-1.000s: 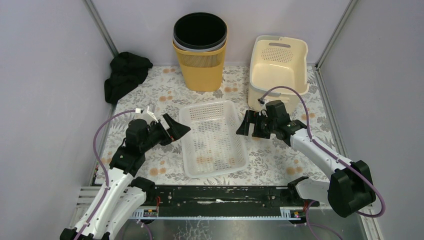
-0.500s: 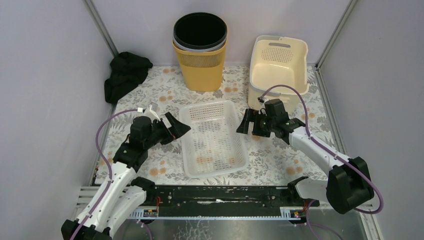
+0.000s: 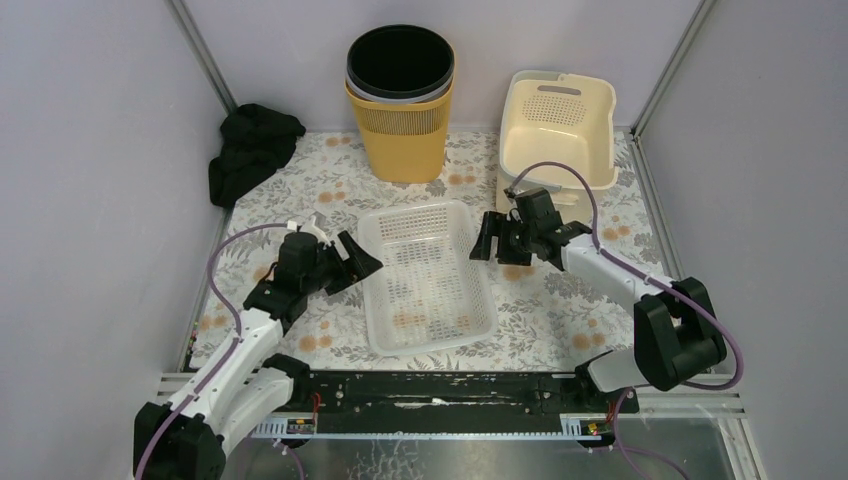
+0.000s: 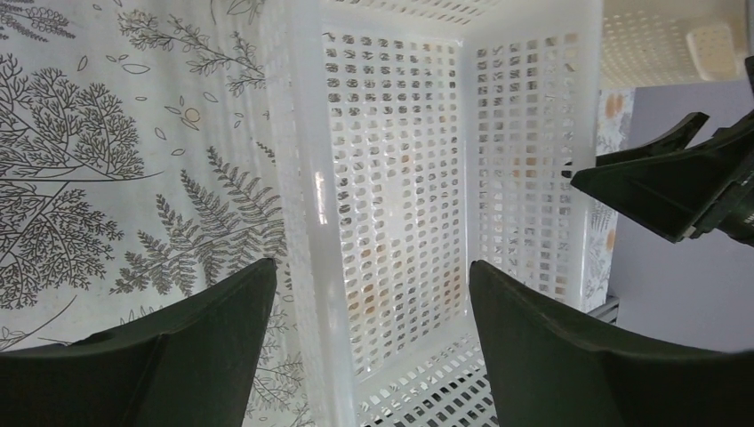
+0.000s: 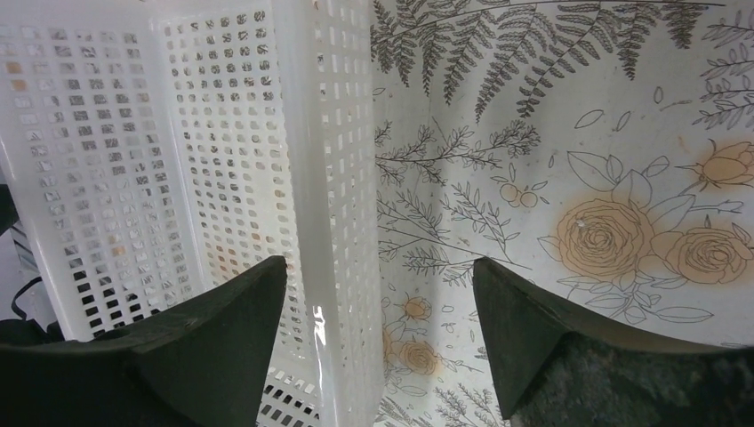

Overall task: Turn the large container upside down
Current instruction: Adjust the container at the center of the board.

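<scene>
Basket (image 3: 428,275) is upright; left fingers (image 4: 178,347) and right fingers (image 5: 204,342) straddle its side walls, wide open, holding nothing. Next up, I'd guess: clamp, then flip.

Left fingers (image 4: 178,356) and right fingers (image 5: 204,347) both wide apart, pointed inward.

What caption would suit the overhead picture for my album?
Left end effector and right end effector, both open, straddle opposite walls of the upright white basket.
</scene>
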